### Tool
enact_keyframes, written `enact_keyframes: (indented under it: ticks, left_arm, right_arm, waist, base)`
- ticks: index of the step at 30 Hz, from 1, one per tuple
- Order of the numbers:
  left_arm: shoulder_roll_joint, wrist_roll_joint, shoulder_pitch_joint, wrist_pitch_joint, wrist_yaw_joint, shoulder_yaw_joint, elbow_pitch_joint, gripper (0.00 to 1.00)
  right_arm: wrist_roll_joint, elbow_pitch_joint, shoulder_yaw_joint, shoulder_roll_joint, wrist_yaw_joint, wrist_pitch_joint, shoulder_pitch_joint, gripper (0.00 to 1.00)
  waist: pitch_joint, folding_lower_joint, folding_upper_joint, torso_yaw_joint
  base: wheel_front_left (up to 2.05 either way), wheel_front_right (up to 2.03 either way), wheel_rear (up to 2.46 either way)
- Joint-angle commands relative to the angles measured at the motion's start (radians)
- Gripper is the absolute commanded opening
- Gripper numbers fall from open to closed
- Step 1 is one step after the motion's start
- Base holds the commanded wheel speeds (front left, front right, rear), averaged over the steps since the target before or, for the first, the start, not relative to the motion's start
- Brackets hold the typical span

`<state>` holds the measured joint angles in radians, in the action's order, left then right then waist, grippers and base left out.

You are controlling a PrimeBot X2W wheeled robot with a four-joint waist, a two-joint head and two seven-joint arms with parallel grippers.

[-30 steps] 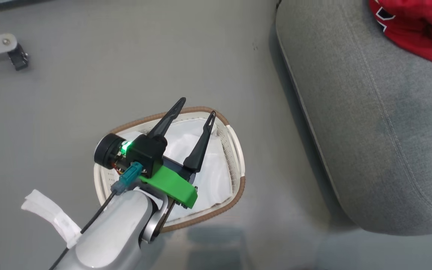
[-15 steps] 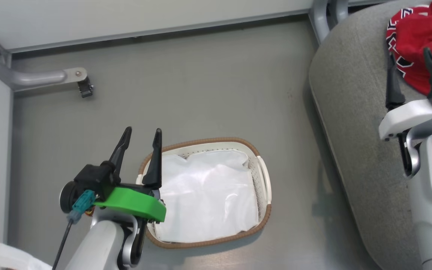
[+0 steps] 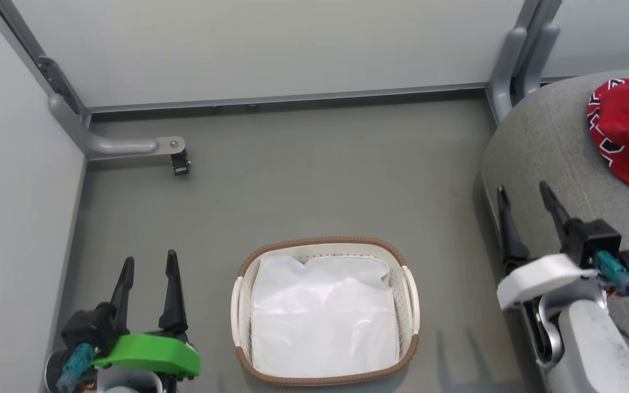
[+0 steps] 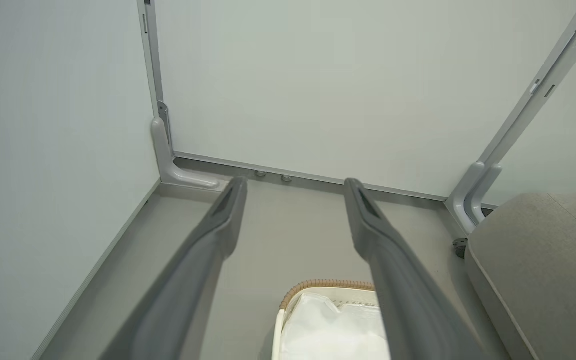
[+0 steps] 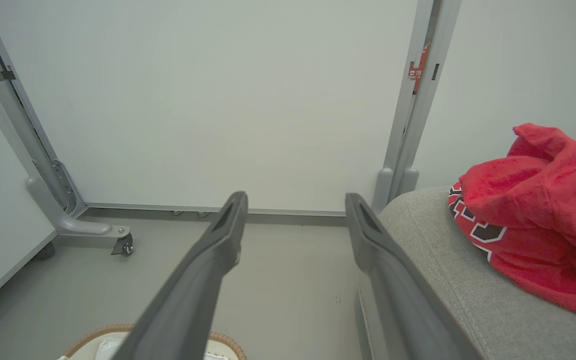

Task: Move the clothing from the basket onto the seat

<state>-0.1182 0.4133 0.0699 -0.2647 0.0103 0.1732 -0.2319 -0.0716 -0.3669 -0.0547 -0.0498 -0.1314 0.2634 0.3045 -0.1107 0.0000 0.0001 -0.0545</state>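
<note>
The left gripper (image 3: pixel 149 257) stood released, its two fingers spread and holding nothing. Immediately to its right sat the basket (image 3: pixel 325 240), with a plain white sheet (image 3: pixel 322 316) covering its bottom.

The right gripper (image 3: pixel 522 188) was likewise released and empty. It was positioned on the far side of the basket from the left gripper, with its fingers over the rounded edge of the seat (image 3: pixel 544 147).

Ahead and to the right of the right gripper, the clothing (image 3: pixel 628 136) lay heaped on the seat cushion, apart from the fingers. Black-and-white trim showed beneath a plain red fold.

With the garments resting on the seat and the basket presenting its white sheet alone, the transfer appeared complete. The spread, flanking posture of both grippers suited a parked position, clear of basket and clothing.

Farther ahead of the left gripper lay grey floor (image 3: pixel 314 174), then a frame foot with a caster (image 3: pixel 179 162), then the pale wall panel (image 3: pixel 271 49).
</note>
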Motion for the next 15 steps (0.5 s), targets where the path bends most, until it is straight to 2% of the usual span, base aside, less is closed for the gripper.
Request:
enact_keyframes:
  ticks: [1, 5, 15]
  left_arm:
    - [0.003, -0.014, -0.025, 0.001, -0.007, -0.012, 0.003, 1.0]
    - [0.017, -0.035, -0.063, 0.001, -0.024, -0.038, 0.005, 1.0]
    - [0.043, -0.073, -0.124, 0.001, -0.042, -0.073, 0.028, 1.0]
  right_arm:
    - [-0.035, 0.007, 0.013, -0.003, 0.001, 0.002, -0.038, 1.0]
    - [-0.107, 0.027, 0.057, -0.003, 0.001, 0.002, -0.113, 1.0]
    - [-0.162, 0.061, 0.113, -0.002, 0.001, 0.002, -0.192, 1.0]
  waist:
    - [0.021, 0.0, -0.0001, -0.013]
    - [0.028, 0.0, -0.0001, -0.008]
    - [0.039, 0.0, -0.0001, 0.001]
  base:
    - [0.0, 0.0, 0.0]
    - [0.0, 0.0, 0.0]
    - [0.0, 0.0, 0.0]
